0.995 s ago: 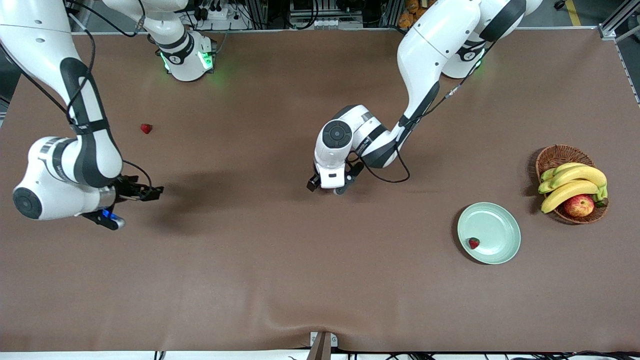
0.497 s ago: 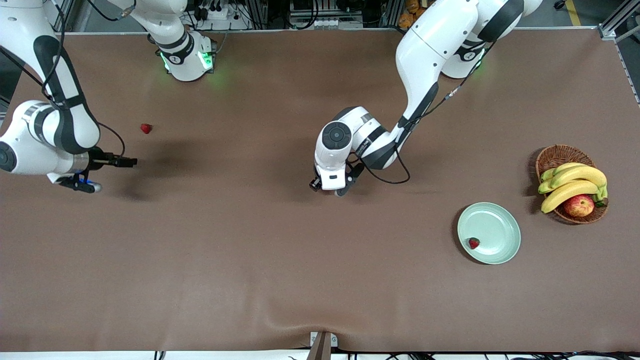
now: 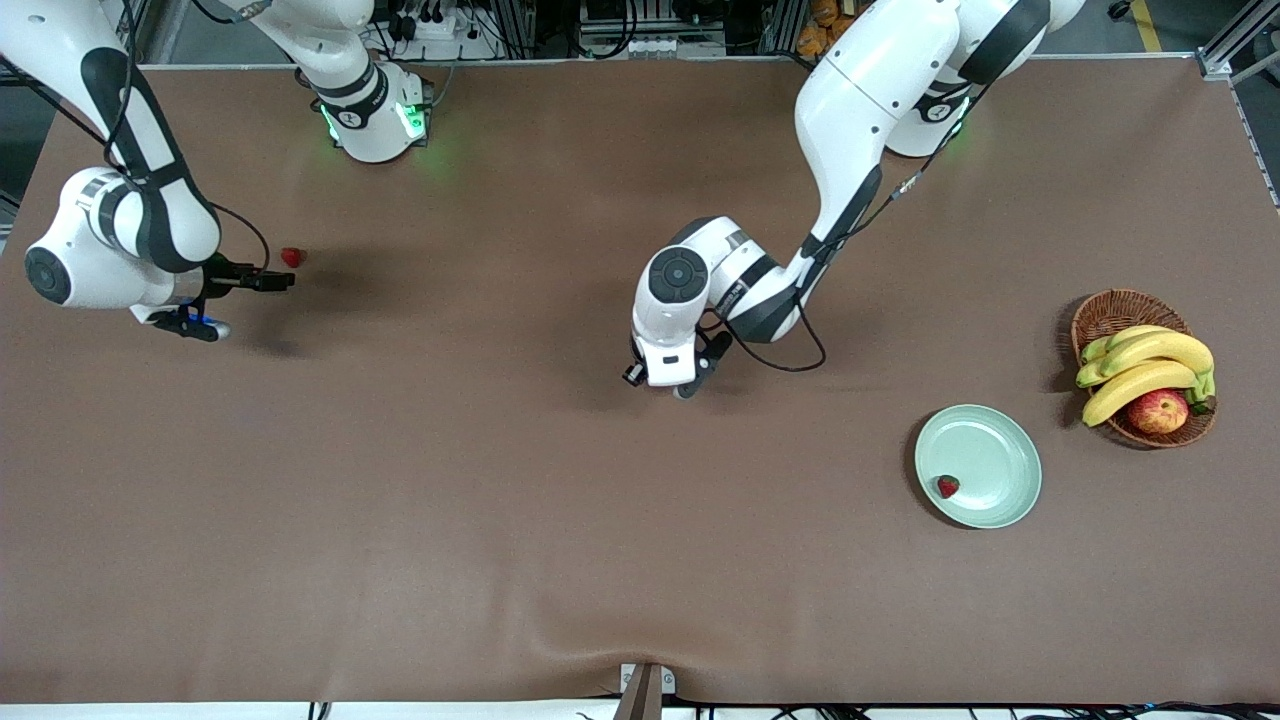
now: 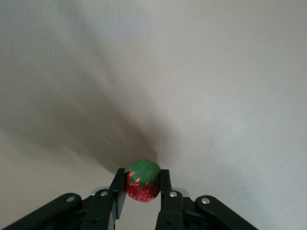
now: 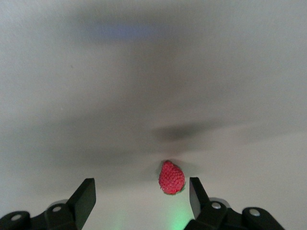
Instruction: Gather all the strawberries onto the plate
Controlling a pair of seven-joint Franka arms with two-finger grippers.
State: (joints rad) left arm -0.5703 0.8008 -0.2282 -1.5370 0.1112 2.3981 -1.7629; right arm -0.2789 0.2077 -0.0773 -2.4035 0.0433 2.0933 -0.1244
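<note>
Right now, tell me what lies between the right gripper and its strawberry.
Only bare tablecloth: right wrist view shows the strawberry just ahead of the open right gripper.

Brown wicker basket [image 3: 1100,312] near the left arm's end of the table [image 3: 500,520], holding a bunch of yellow bananas [image 3: 1150,365] and a red-yellow apple [image 3: 1158,411], the apple nearer the front camera than the bananas.

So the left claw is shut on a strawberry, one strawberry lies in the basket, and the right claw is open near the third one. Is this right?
Not quite. That strawberry lies on the green plate, not in the basket, as the front view shows. The rest holds: the left claw is shut on a strawberry, and the right claw is open near the third one.
</note>
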